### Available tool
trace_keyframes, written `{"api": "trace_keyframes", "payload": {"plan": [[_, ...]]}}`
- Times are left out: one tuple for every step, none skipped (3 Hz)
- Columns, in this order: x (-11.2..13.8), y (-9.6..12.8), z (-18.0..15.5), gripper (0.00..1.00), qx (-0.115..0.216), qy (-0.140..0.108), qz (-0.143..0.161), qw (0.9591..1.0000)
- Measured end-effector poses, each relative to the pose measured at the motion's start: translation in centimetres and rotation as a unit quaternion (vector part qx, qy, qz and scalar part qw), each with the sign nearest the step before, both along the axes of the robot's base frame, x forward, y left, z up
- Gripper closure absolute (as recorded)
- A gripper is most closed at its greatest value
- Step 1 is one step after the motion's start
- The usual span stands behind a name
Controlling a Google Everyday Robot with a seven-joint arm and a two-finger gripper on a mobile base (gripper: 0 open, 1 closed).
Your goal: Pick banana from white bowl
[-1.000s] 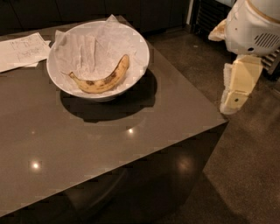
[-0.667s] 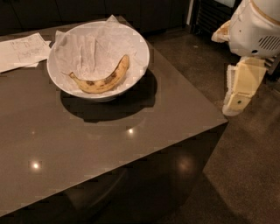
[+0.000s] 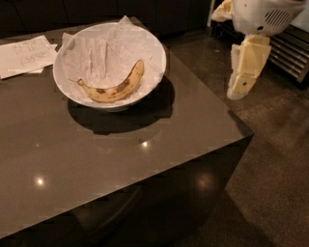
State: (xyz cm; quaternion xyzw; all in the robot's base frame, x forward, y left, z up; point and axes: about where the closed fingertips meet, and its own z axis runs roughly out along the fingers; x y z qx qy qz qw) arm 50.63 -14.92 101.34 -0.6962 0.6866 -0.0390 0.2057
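Note:
A yellow banana with brown spots lies curved in the white bowl, on its crumpled white paper lining. The bowl stands at the back of a dark glossy table. My gripper hangs pointing down from the white arm housing at the upper right. It is off the table's right edge, above the floor, well to the right of the bowl and apart from it. It holds nothing.
White paper sheets with writing lie at the table's back left. The table's right corner is just below the gripper. Dark floor lies to the right, with a slatted rack at the far right.
The gripper and arm have shifted up and to the left, a little closer to the table's right edge. The banana and bowl have not moved.

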Motion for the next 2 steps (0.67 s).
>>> {"api": "trace_keyframes", "payload": {"plan": [[2.52, 3.17, 0.68, 0.00, -0.005, -0.004, 0.049, 0.9988], [2.79, 3.65, 1.04, 0.00, -0.002, -0.012, 0.051, 0.9986]]}}
